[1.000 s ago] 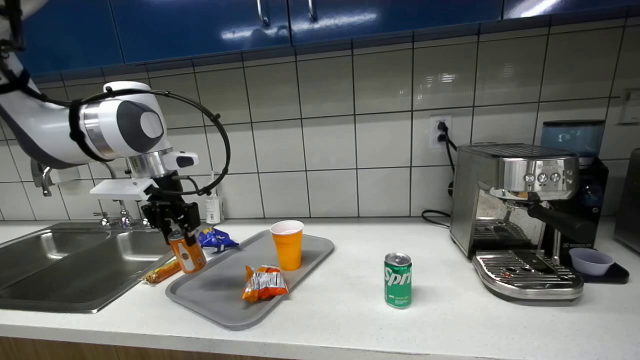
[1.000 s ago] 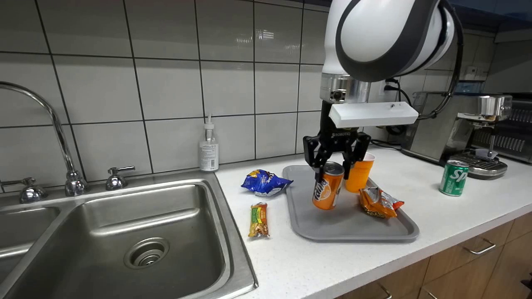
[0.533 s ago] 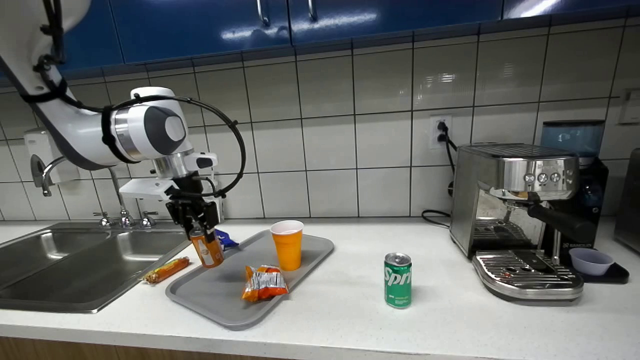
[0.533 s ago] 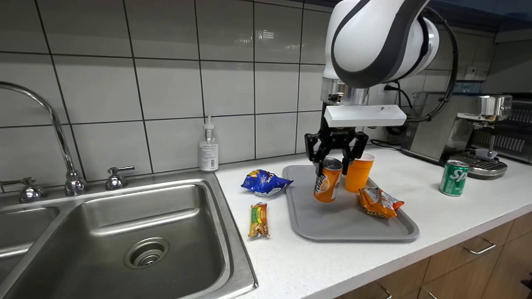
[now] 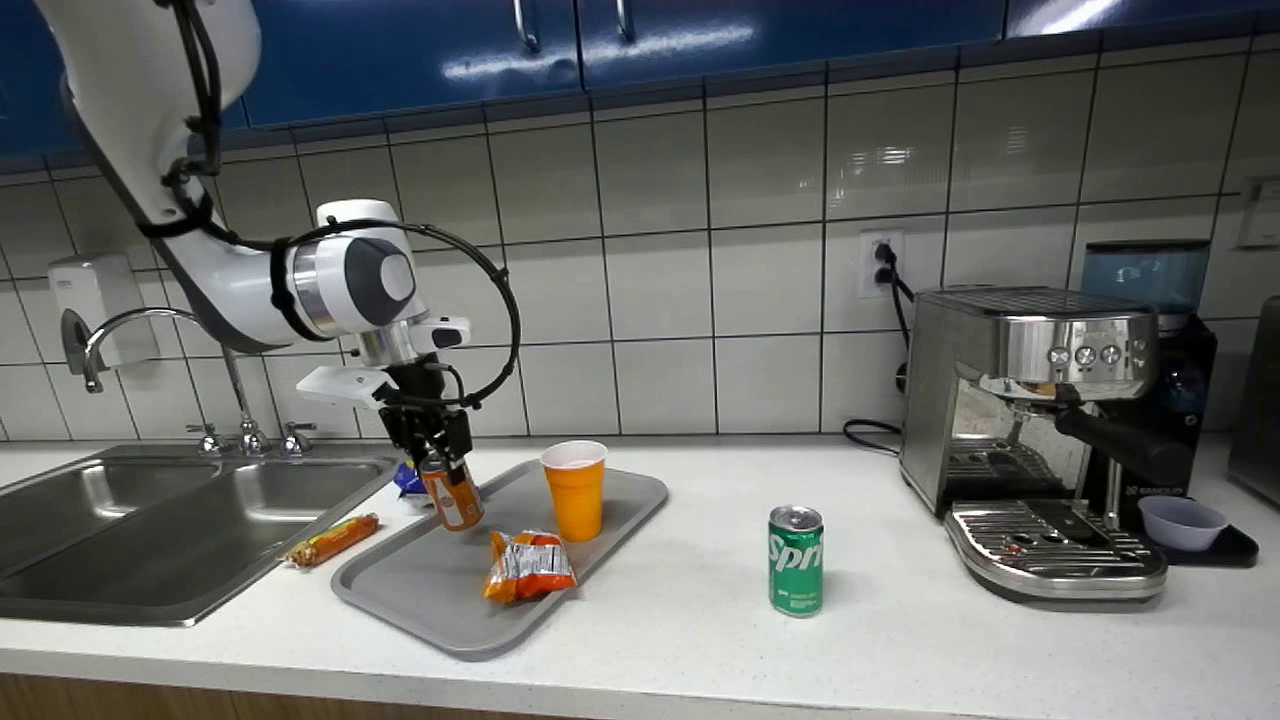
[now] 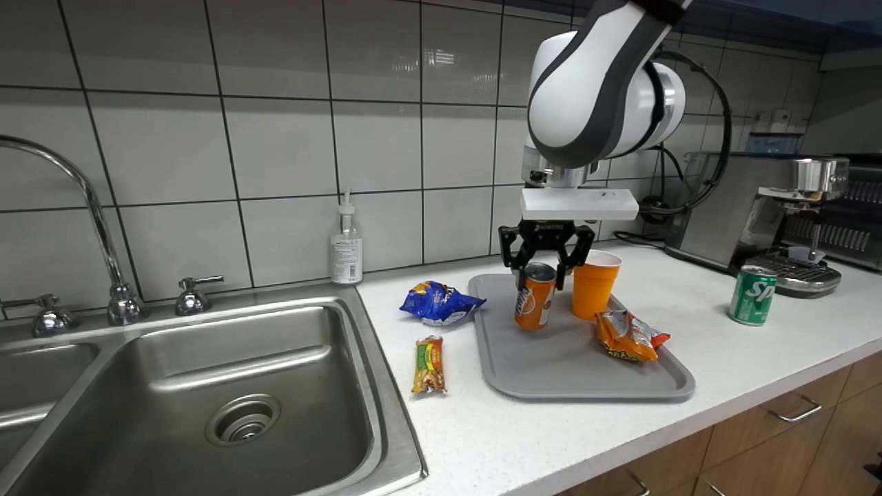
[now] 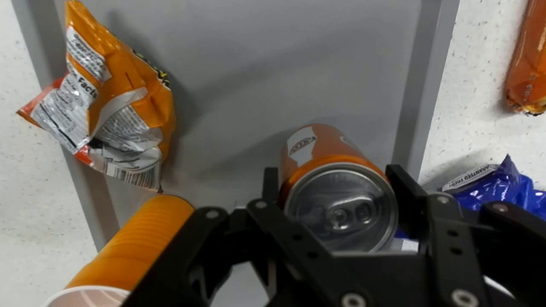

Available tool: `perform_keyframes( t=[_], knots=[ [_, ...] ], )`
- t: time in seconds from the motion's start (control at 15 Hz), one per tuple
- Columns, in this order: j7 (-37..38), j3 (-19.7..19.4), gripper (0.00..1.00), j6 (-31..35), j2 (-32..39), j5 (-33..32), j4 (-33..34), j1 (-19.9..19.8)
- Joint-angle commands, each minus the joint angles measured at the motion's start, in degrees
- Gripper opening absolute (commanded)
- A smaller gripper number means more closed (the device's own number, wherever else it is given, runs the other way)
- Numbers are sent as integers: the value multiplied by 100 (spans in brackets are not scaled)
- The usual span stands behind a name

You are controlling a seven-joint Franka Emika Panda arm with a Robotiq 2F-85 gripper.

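My gripper [image 6: 540, 275] is shut on an orange Fanta can [image 6: 534, 304], its fingers on either side of the can's upper part. Seen from the wrist, the silver lid and pull tab [image 7: 343, 213] face the camera, between the two dark fingers. The can leans slightly in an exterior view [image 5: 455, 502]. It is over the grey tray [image 6: 537, 379], near the side towards the sink; whether its base touches the tray I cannot tell. On the tray stand an orange cup [image 6: 594, 289], close beside the gripper, and a crumpled orange snack bag [image 7: 123, 115].
A blue packet [image 6: 439, 303] and a wrapped snack bar [image 6: 429, 365] lie between tray and sink [image 6: 275, 386]. A green Sprite can [image 5: 796, 562] stands upright beyond the tray. Further off is an espresso machine [image 5: 1030, 400]. A soap bottle [image 6: 346, 244] stands by the tiled wall.
The arm has carried the orange can across the tray towards the wall, bringing it nearer the cup. The grip is unaltered, and the tray, cup and packets have stayed put.
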Motion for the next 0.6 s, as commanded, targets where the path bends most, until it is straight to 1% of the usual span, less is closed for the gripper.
perform_keyframes(
  t=[0.0, 0.27, 0.53],
  knots=[
    [268, -178, 38, -80, 432, 37, 593, 151],
    [345, -250, 38, -133, 778, 284, 1034, 174],
    [443, -290, 38, -109, 973, 592, 1327, 171]
  ],
)
